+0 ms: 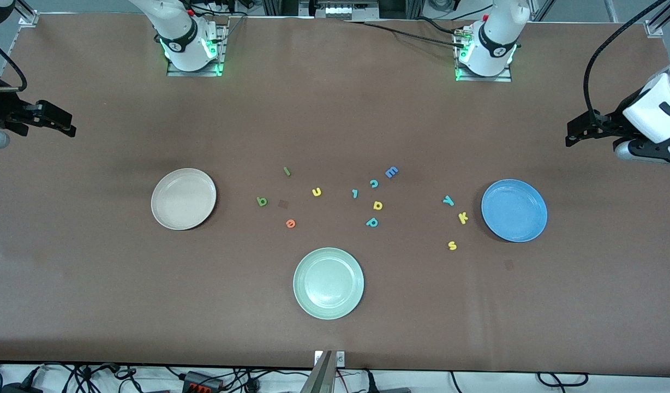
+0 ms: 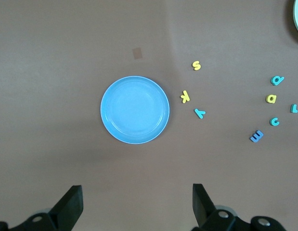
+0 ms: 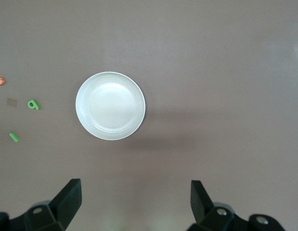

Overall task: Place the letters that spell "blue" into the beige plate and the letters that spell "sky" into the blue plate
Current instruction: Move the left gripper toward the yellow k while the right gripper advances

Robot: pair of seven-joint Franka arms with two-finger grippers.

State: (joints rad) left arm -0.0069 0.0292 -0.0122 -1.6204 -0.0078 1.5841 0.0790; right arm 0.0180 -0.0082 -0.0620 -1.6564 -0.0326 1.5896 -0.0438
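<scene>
The beige plate point(image 1: 183, 198) point(image 3: 110, 106) lies empty toward the right arm's end. Between it and the table's middle lie a green b point(image 1: 262, 201), green l point(image 1: 286, 171), yellow u point(image 1: 316, 191) and orange e point(image 1: 290, 223). Toward the left arm's end the blue plate point(image 1: 514, 210) point(image 2: 135, 109) is empty too, with a teal y point(image 1: 448, 200), yellow k point(image 1: 462, 218) and yellow s point(image 1: 452, 245) beside it. My right gripper point(image 1: 70, 126) point(image 3: 135, 195) hangs open and empty above its end of the table. The left gripper point(image 1: 570, 134) point(image 2: 137, 197) does the same at its own end.
A pale green plate point(image 1: 328, 283) sits nearest the front camera. Mid-table lie a blue m point(image 1: 391, 172), teal c point(image 1: 374, 183), teal hooked letter point(image 1: 355, 193), yellow a point(image 1: 377, 205) and teal p point(image 1: 372, 222).
</scene>
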